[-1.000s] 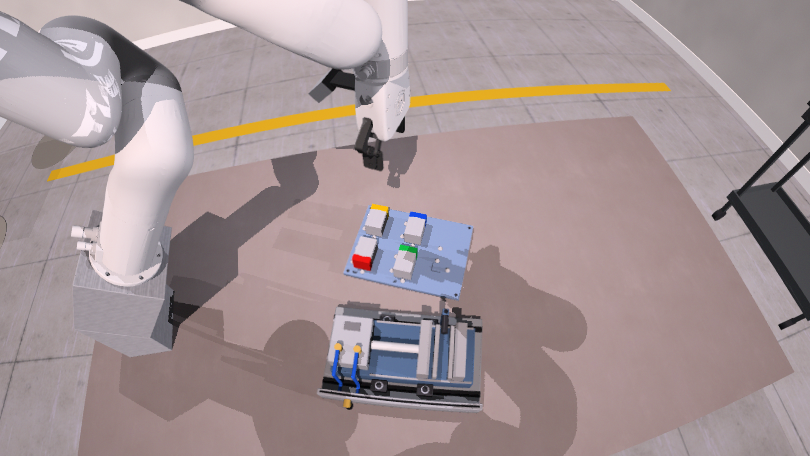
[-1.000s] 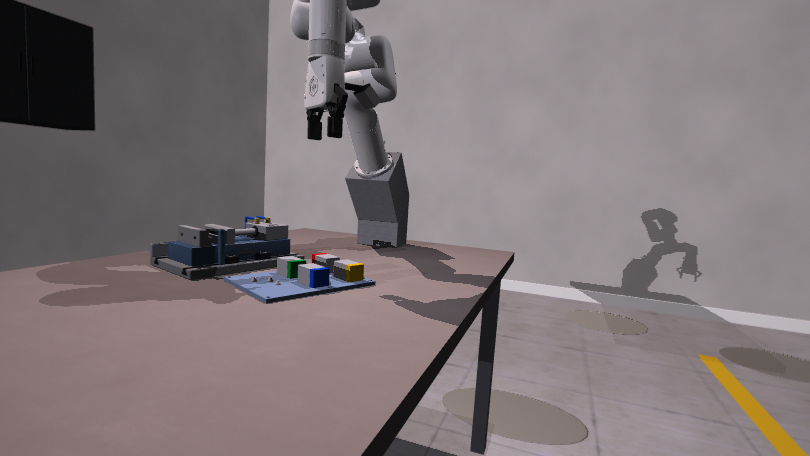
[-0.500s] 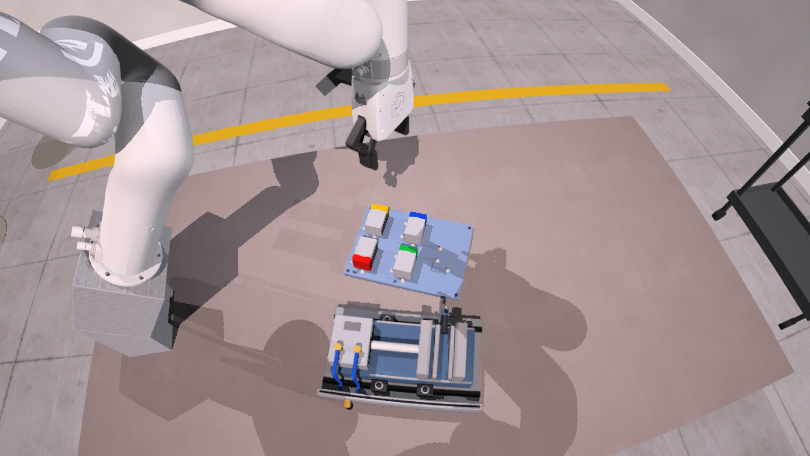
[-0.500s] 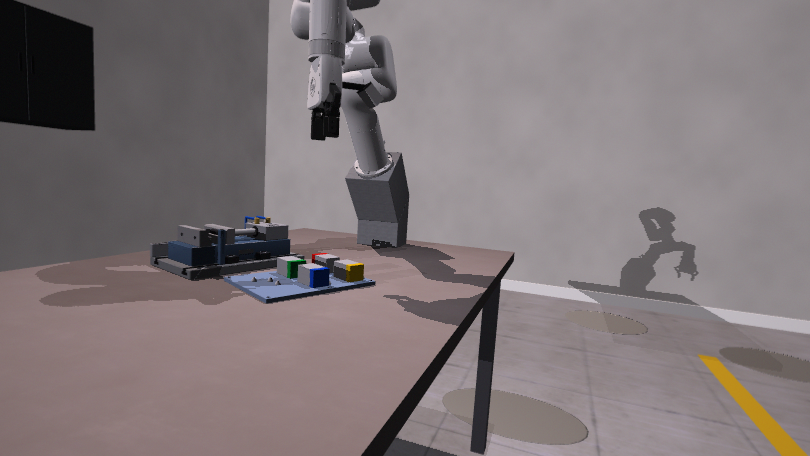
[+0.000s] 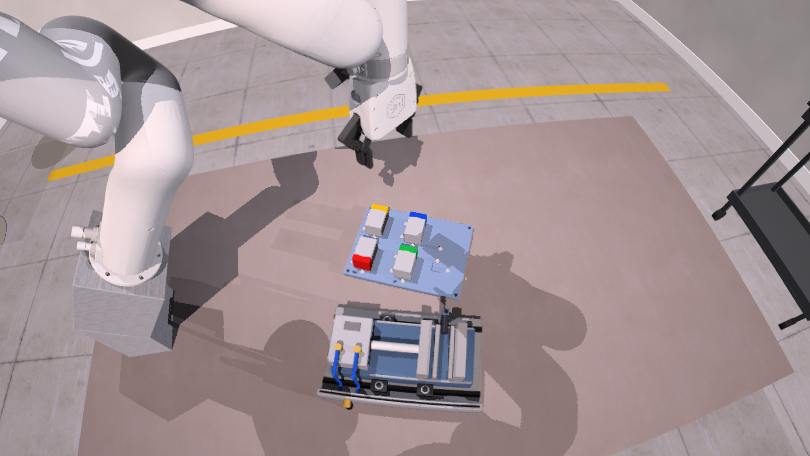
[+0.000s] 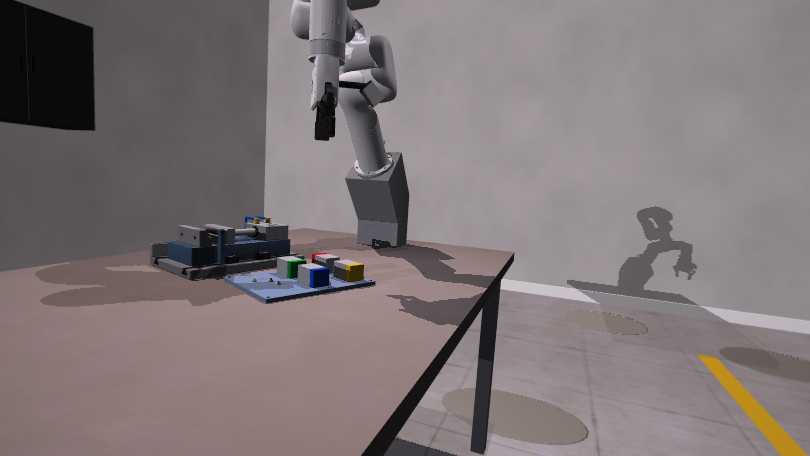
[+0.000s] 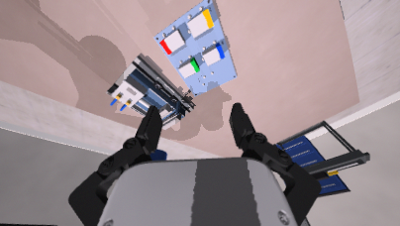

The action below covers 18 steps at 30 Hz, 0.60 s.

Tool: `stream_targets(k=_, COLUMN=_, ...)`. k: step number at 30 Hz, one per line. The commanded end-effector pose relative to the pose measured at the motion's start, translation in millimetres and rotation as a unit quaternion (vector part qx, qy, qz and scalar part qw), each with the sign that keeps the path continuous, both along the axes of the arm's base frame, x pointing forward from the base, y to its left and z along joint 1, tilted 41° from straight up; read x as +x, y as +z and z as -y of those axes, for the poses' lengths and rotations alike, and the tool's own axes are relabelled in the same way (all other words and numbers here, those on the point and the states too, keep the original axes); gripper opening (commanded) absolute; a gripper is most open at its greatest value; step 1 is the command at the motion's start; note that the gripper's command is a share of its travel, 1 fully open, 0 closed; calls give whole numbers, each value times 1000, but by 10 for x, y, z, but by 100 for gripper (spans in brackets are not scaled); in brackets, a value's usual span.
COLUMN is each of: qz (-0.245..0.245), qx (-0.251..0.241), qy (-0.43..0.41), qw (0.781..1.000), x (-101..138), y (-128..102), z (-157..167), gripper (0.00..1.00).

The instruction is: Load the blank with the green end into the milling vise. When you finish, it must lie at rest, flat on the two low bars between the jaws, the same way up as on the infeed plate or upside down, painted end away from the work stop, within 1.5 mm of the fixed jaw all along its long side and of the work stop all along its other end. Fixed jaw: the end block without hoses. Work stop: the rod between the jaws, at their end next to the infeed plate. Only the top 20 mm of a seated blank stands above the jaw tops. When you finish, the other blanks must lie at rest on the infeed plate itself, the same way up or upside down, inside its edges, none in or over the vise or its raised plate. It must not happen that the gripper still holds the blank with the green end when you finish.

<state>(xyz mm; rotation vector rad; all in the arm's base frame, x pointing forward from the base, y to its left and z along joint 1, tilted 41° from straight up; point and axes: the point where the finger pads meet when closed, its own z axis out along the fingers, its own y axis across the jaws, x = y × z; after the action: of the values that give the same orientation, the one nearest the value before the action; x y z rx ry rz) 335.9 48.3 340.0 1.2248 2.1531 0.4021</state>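
The blank with the green end lies on the blue infeed plate, in the row nearer the vise, green end pointing away from the vise. It also shows in the side view and the wrist view. Blanks with red, yellow and blue ends lie beside it on the plate. The milling vise stands in front of the plate, its jaws apart with nothing between them. My gripper is open and empty, high above the table beyond the plate's far side.
The vise's hose block is at its left end and the fixed jaw at its right. The work stop rod stands at the vise end next to the plate. A black stand is off the table's right side.
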Motion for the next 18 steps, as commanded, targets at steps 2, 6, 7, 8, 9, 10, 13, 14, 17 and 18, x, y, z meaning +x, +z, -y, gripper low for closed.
stream_targets(k=2, qz=5, qx=40, qy=-48, qw=998, x=2, y=17, z=-2, gripper=100)
stream_targets(k=6, qz=6, qx=55, qy=-66, qw=996, x=2, y=17, z=-2, gripper=100)
stream_targets(k=7, qz=6, qx=55, qy=-66, qw=996, x=2, y=17, z=-2, gripper=100)
stream_targets(k=8, qz=6, qx=55, qy=-66, qw=996, x=2, y=17, z=-2, gripper=100)
stream_targets(k=9, qz=6, qx=55, qy=-66, qw=996, x=2, y=17, z=-2, gripper=100)
stream_targets(k=10, qz=6, qx=55, qy=-66, qw=996, x=2, y=17, z=-2, gripper=100)
stream_targets(k=13, qz=6, qx=68, qy=-79, qw=995, x=2, y=17, z=-1, gripper=100)
stream_targets(k=14, qz=7, qx=75, qy=-88, qw=993, x=2, y=17, z=-2, gripper=100)
stream_targets(k=17, qz=8, qx=97, qy=-114, qw=989, x=2, y=17, z=-2, gripper=100)
stream_targets(k=18, qz=9, qx=105, qy=-122, qw=987, x=2, y=17, z=-2, gripper=100)
